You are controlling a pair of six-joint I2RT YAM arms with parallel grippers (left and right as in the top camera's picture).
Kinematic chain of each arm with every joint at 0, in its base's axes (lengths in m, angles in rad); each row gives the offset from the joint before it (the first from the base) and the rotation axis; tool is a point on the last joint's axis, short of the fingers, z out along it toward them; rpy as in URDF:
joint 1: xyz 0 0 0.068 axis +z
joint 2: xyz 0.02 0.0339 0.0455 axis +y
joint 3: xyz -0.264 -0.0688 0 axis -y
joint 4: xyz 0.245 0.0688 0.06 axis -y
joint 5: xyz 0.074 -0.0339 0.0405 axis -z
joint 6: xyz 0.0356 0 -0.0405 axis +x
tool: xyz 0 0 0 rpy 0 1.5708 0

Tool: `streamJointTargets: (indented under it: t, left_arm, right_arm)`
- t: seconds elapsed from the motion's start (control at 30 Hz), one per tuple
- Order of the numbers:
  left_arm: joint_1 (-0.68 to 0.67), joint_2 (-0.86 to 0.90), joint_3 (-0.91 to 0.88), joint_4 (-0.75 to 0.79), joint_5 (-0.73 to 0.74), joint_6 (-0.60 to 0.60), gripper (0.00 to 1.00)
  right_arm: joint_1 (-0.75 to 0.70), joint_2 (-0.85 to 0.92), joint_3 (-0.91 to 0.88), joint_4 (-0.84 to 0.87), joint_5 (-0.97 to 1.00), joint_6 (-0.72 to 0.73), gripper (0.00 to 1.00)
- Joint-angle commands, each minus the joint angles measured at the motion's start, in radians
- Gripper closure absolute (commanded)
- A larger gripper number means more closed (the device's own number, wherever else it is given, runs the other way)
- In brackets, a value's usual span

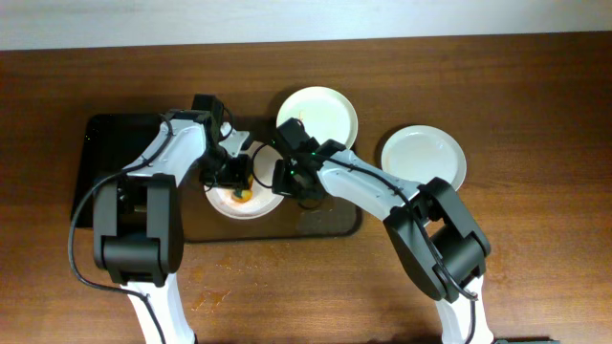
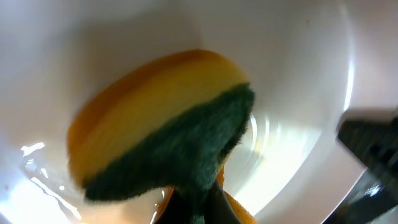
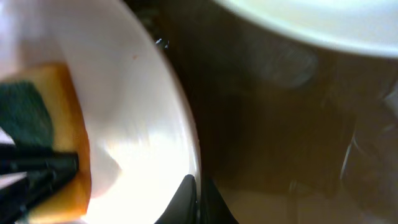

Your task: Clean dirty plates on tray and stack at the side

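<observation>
Sponge (image 2: 161,130) in the dirty plate (image 1: 265,203) on the right half of the tray (image 1: 115,153).
The left claw (image 1: 239,180) is closed on the yellow-and-green sponge and holds it down in the plate's white hollow, where orange marks show. The right claw (image 1: 287,179) is pinched shut on the plate's rim, on the side toward the tray's right edge. Another dirty plate (image 1: 325,115) sits at the tray's far right corner. A clean plate (image 1: 424,158) lies on the wooden tabletop (image 1: 535,268), past the tray's right edge and apart from it.
</observation>
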Motion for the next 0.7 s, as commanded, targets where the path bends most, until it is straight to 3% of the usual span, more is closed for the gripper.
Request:
streamJointTargets:
  t: [0.0, 0.13, 0.3, 0.37, 0.47, 0.5, 0.57, 0.67]
  left_arm:
    - [0.014, 0.08, -0.013, 0.09, -0.123, -0.187, 0.99]
    - [0.019, 0.08, -0.013, 0.056, -0.468, -0.502, 1.0]
    - [0.019, 0.08, -0.013, -0.002, -0.541, -0.536, 0.99]
    - [0.019, 0.08, -0.004, -0.027, -0.415, -0.429, 0.99]
    - [0.019, 0.08, 0.024, -0.086, 0.058, -0.055, 1.0]
    - [0.019, 0.08, 0.031, -0.105, 0.161, 0.014, 0.99]
    - [0.019, 0.08, 0.044, -0.124, 0.245, 0.068, 1.0]
    - [0.022, 0.08, 0.053, -0.095, 0.25, 0.07, 0.99]
  right_arm:
    - [0.014, 0.014, 0.008, 0.002, -0.029, -0.014, 0.96]
    - [0.014, 0.014, 0.008, 0.002, -0.033, -0.014, 0.96]
    - [0.014, 0.014, 0.008, 0.002, -0.033, -0.014, 0.96]
    - [0.014, 0.014, 0.008, 0.002, -0.033, -0.014, 0.96]
    - [0.014, 0.014, 0.008, 0.002, -0.034, -0.017, 0.96]
    - [0.014, 0.014, 0.008, 0.002, -0.033, -0.017, 0.96]
    - [0.014, 0.014, 0.008, 0.002, -0.034, -0.017, 0.96]
    - [0.014, 0.014, 0.008, 0.002, -0.039, -0.017, 0.96]
